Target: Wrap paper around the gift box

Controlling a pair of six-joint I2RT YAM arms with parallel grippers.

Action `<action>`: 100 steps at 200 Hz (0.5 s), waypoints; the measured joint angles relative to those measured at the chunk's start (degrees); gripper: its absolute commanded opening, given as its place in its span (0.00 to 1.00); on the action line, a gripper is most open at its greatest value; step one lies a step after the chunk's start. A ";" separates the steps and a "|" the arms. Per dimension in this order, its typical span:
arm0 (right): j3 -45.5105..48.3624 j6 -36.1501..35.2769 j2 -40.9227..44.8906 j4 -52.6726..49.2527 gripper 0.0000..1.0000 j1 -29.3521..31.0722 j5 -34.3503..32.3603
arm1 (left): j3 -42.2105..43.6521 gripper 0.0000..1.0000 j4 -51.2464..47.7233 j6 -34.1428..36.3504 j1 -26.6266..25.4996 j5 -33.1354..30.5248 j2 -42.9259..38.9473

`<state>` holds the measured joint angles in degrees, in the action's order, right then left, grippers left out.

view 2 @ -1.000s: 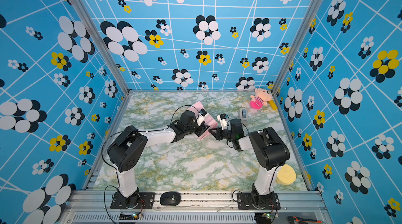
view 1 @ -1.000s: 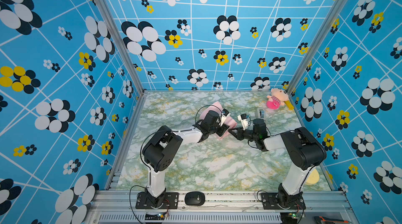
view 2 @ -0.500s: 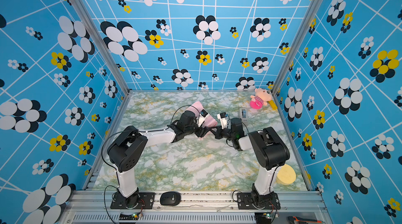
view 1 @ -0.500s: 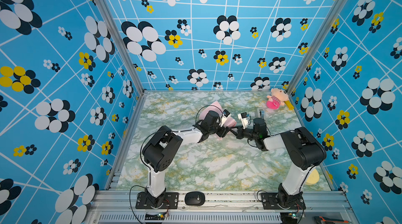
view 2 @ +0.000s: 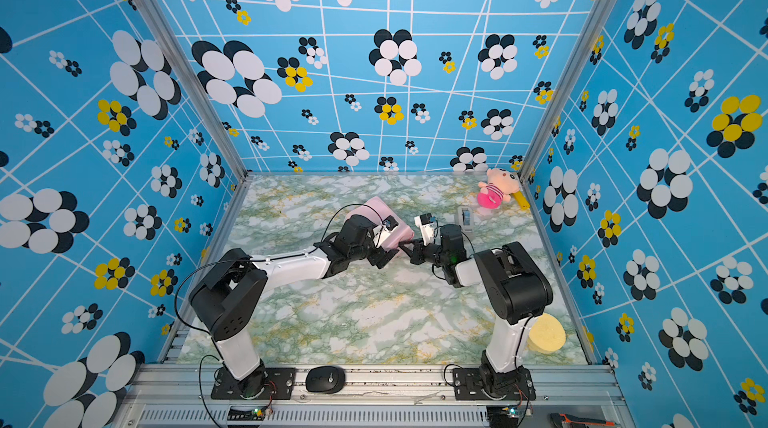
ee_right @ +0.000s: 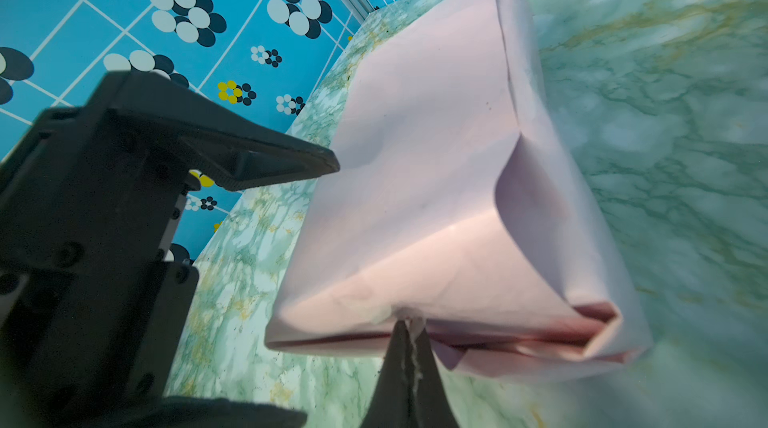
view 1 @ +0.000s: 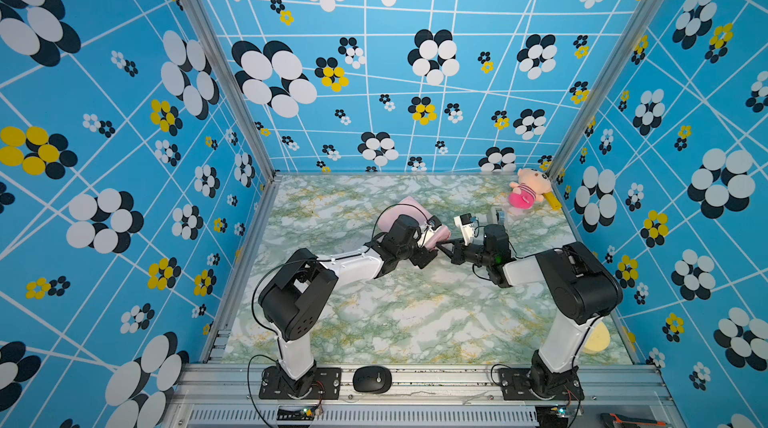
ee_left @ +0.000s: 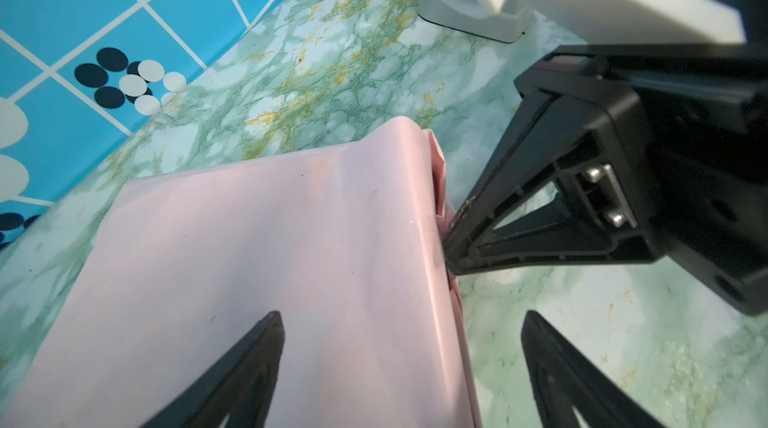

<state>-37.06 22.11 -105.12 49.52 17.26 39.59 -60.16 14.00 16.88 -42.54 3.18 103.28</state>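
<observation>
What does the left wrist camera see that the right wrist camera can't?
Only the left wrist view: the grey tape dispenser. Only the right wrist view: the folded end flaps. Both: the pink paper, the right gripper shut on its edge, the open left gripper, the marble table.

The creased pale pink paper (ee_right: 424, 180) hides its contents; in both top views the left arm (view 1: 353, 265) covers its middle. In a top view the right arm (view 1: 577, 288) half hides the round yellow sponge (view 1: 598, 338).
</observation>
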 measured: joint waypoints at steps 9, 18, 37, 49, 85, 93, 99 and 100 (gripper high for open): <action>-0.02 0.00 0.00 0.09 0.00 -0.02 0.00 | 0.00 0.95 -0.52 1.60 -1.18 -1.86 0.20; -0.02 0.00 0.00 0.22 0.00 -0.02 0.00 | 0.00 0.96 -0.61 3.04 -2.36 -3.96 0.57; -0.02 0.00 0.00 0.42 0.00 -0.02 0.00 | 0.00 0.97 -0.68 5.46 -4.50 -8.09 1.79; -0.02 0.00 0.00 0.42 0.00 -0.02 0.00 | 0.00 0.96 -0.66 6.71 -5.27 -10.36 2.78; -0.04 0.00 -0.04 0.44 0.00 -0.02 0.00 | -0.28 0.89 1.62 9.62 -5.90 -16.61 5.44; -0.04 0.00 -0.07 0.44 0.00 -0.02 0.00 | -0.28 0.86 2.34 10.03 -5.92 -17.73 5.81; -0.04 0.00 -0.09 0.46 0.00 -0.02 0.00 | -0.31 0.85 2.80 10.29 -5.92 -18.40 6.08; -0.04 0.00 -0.09 0.46 0.00 -0.02 0.00 | -0.31 0.85 2.82 10.32 -5.92 -18.49 6.10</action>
<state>-37.10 22.11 -105.21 49.98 17.23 39.59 -60.47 16.82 27.20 -48.47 -15.31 109.38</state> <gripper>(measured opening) 0.047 0.869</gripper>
